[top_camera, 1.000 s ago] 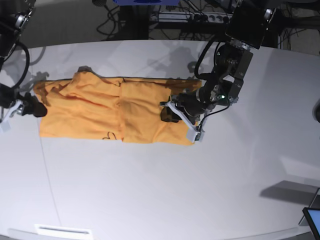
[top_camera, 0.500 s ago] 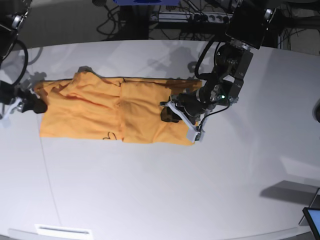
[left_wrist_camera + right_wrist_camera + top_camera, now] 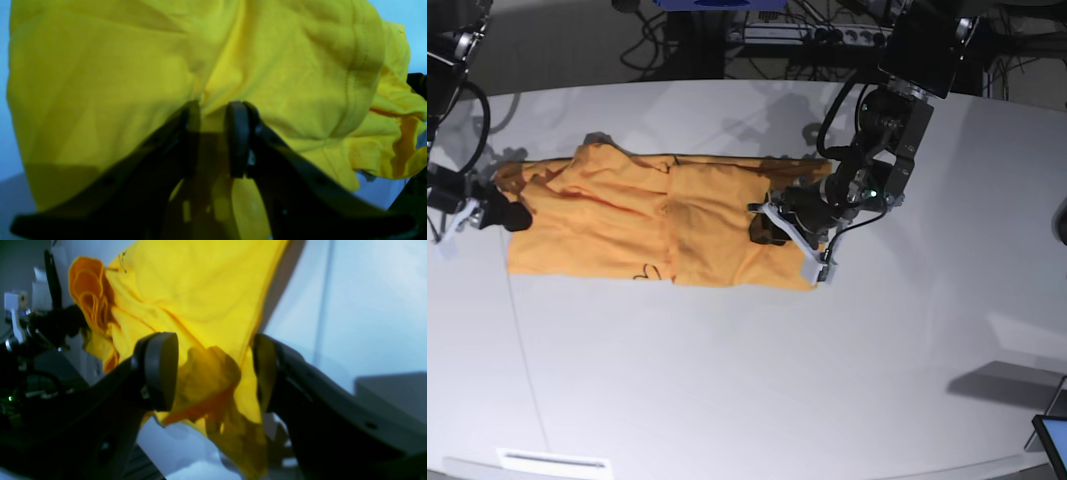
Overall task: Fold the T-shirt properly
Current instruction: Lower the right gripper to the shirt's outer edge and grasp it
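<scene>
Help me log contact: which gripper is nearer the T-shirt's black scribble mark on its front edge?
Left. The left gripper sits on the T-shirt, to the right of the mark; the right gripper is at the far left edge.

We see the T-shirt lying as a long folded band on the white table, the left gripper at its three o'clock end and the right gripper at its nine o'clock end.

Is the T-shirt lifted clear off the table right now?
No, in the base view the T-shirt lies spread flat on the white table.
</scene>
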Motion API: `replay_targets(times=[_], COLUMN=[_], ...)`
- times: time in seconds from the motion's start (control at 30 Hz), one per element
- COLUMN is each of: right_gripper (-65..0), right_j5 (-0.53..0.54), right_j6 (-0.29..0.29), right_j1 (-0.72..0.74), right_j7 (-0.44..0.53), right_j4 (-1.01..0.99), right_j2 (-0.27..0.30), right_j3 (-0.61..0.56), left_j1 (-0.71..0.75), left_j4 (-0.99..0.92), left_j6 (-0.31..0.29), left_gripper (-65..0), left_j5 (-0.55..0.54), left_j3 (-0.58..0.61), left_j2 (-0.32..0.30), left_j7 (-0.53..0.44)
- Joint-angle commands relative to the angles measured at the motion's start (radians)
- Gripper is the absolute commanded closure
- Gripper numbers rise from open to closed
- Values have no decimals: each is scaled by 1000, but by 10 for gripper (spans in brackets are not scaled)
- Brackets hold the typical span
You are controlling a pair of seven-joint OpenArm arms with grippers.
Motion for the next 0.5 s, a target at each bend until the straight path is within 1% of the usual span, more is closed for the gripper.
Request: replay_targets(times=[0.0, 0.27, 0.47], right_gripper=[-345, -348, -348], right_j5=[-37, -35, -35], right_j6=[-1, -1, -1], right_j1=[6, 6, 4], right_j7=[-27, -27, -28], right_j4=[8, 9, 9], right_j2=[10, -21, -24], right_j3=[-14, -65, -66], left_j1=[17, -5, -8], left_j4=[-25, -24, -24], left_j6=[93, 93, 93], left_gripper=[-175, -175, -175], left_j5=[107, 107, 107], left_j3=[-3, -1, -1], left_j2=[-28, -28, -23], left_j7=[103, 103, 105])
